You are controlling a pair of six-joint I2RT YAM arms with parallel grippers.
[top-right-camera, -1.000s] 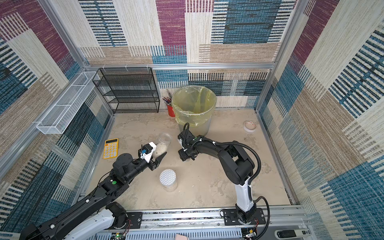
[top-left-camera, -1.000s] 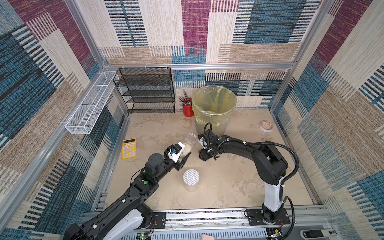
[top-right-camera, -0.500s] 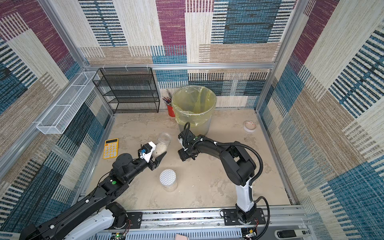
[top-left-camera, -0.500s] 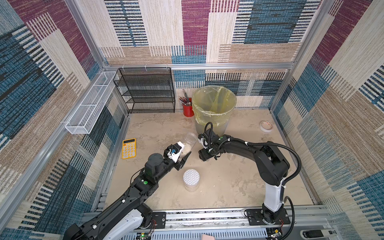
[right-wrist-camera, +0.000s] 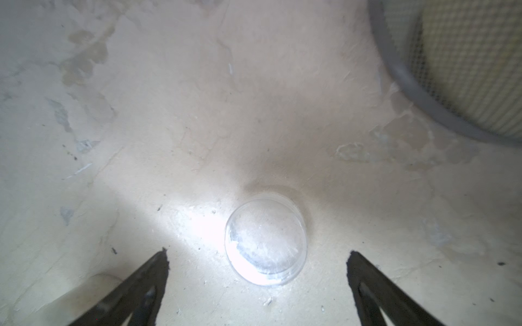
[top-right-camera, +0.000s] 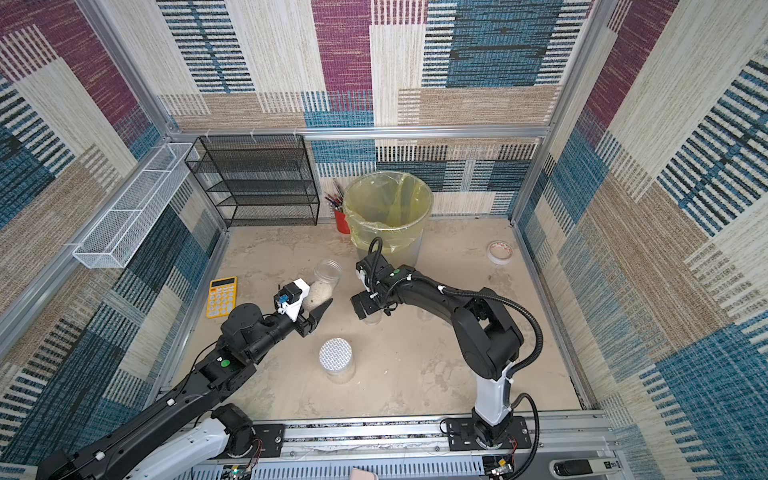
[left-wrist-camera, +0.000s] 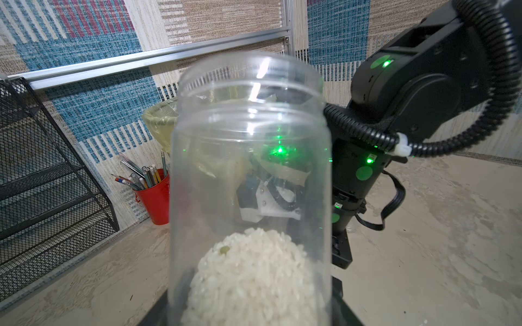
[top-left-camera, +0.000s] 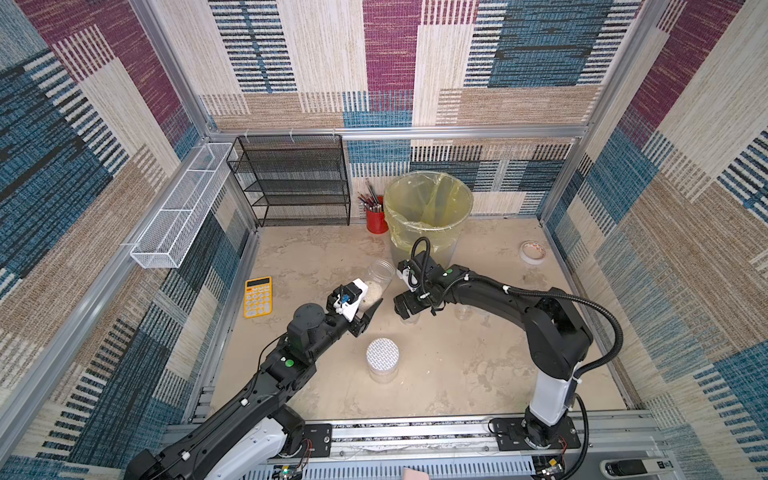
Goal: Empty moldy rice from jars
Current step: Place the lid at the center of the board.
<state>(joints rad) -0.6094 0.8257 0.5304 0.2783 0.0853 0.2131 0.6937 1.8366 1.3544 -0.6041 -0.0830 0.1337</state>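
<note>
Lid off, rice not yet dumped
Open jar (top-left-camera: 379,277), rice (left-wrist-camera: 251,279) inside, clamped in the left gripper (top-left-camera: 365,309) near the bin (top-left-camera: 428,178); right gripper (right-wrist-camera: 257,251) gapes empty over the loose lid (right-wrist-camera: 267,240); grid-lidded jar (top-left-camera: 382,358) unopened.

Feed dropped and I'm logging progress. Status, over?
Left gripper shut on open jar, rice inside. Right gripper open over clear lid on table. Right arm sits close in front of bin.

Both top views high, steeply downward, same whole scene; wrist views close-up.
</note>
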